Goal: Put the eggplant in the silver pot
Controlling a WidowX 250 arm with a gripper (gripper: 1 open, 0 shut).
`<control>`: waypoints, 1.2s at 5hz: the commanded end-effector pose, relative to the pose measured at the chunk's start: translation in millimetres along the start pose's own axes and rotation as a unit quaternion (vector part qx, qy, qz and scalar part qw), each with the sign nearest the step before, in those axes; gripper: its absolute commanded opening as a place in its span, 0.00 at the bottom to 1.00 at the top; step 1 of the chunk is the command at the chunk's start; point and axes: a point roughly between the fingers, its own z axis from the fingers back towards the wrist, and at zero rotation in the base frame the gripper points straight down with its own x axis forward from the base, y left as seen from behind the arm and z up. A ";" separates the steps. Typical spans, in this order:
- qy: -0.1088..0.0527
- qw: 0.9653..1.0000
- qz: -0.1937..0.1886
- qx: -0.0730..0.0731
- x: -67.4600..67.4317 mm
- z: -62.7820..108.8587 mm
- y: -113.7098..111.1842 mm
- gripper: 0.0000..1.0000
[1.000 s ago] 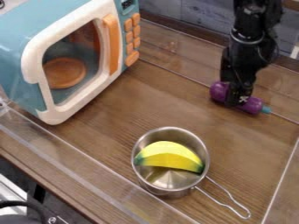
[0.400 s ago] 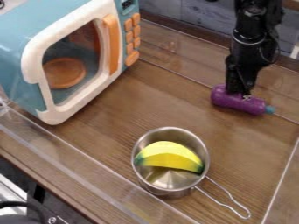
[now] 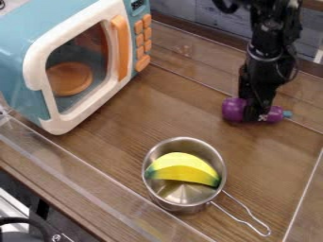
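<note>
- Pincer (image 3: 263, 106): jaws spread, straddling the eggplant (image 3: 243, 110) directly below.
- Eggplant: flat on desk (image 3: 113, 142), long axis left-right.
- Pot (image 3: 184, 173): nearer camera, leftward.

A brown wood-grain table (image 3: 151, 113) is seen filling most of the frame. A teal toy microwave (image 3: 70, 57) is parked on it at upper left. The pot (image 3: 186, 175) is set at lower center. The eggplant (image 3: 250, 111) is laid flat on the wood at right, well apart from both.
</note>
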 end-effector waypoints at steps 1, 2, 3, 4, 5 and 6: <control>-0.004 1.000 0.022 0.017 -2.2 25.2 6.0 0.00; 0.004 0.999 0.029 0.017 -4.8 31.8 5.1 0.00; 0.011 0.999 0.036 0.017 -7.6 38.7 4.3 0.00; 0.017 0.999 0.044 0.018 -10.2 44.5 3.6 0.00; 0.022 0.998 0.053 0.021 -13.7 50.7 2.6 0.00; 0.034 0.995 0.084 0.031 -28.3 74.8 -5.6 0.00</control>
